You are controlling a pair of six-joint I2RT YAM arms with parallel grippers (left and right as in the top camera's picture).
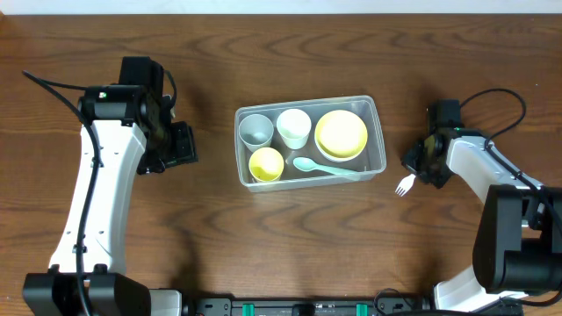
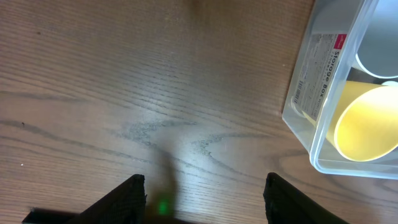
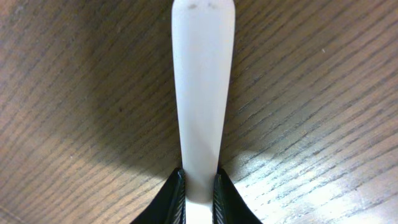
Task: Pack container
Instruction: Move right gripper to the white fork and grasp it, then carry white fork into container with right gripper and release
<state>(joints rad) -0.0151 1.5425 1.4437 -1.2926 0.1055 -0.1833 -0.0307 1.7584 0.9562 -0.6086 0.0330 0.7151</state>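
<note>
Overhead, clear container point(image 1: 307, 102) mid-table holding cups point(image 1: 293, 127), yellow bowl point(image 1: 342, 133), teal spoon point(image 1: 327, 168), left gripper point(image 1: 183, 145) beside it, right gripper point(image 1: 420, 164) pinching white fork point(image 1: 404, 185); left wrist, fingers point(image 2: 127, 196) spread wide, empty, container corner at right; right wrist, fingers clamped on fork handle.

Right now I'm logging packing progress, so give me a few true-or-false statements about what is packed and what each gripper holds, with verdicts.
1. The white fork lies inside the container. False: it is outside, to the container's right.
2. The right gripper is shut on the fork's handle. True.
3. The left gripper holds a cup. False: it is open and empty over bare table.
4. A pale blue spoon lies in the container. True.
</note>
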